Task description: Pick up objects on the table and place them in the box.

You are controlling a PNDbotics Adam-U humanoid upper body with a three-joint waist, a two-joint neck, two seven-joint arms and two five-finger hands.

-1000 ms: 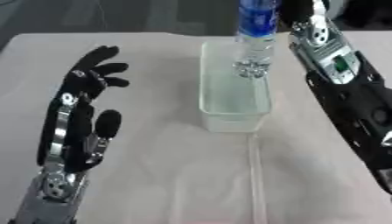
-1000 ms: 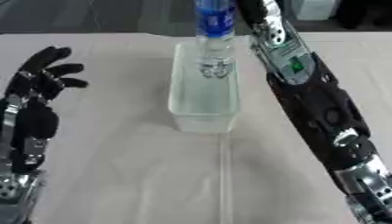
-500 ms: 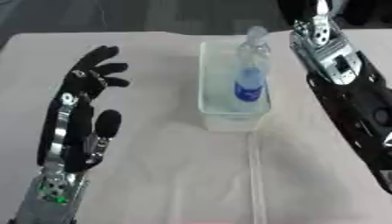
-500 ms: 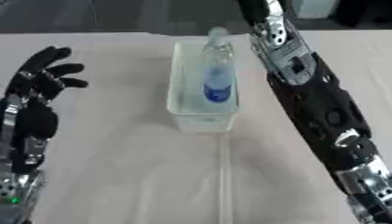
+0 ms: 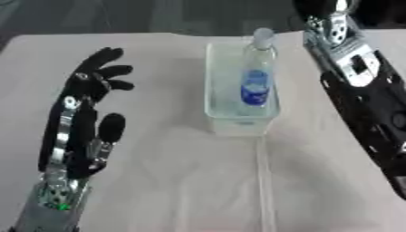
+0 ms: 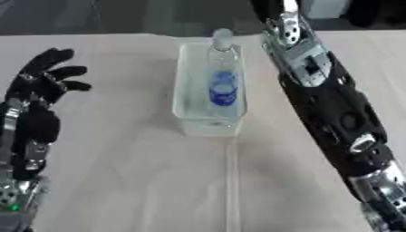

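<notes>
The bottle (image 5: 254, 77) stands upright in my clear box (image 5: 215, 113) at twelve o'clock on the worktop (image 5: 166, 172), my left robot hand (image 5: 85, 118) rests wide at nine, and I cannot tell my right robot hand's state.

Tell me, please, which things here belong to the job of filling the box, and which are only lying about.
Job:
- clear bottle with blue label, standing in the box
- clear box
- left hand, open, idle
- right arm, its hand out of view

Only there:
- pale tablecloth
</notes>
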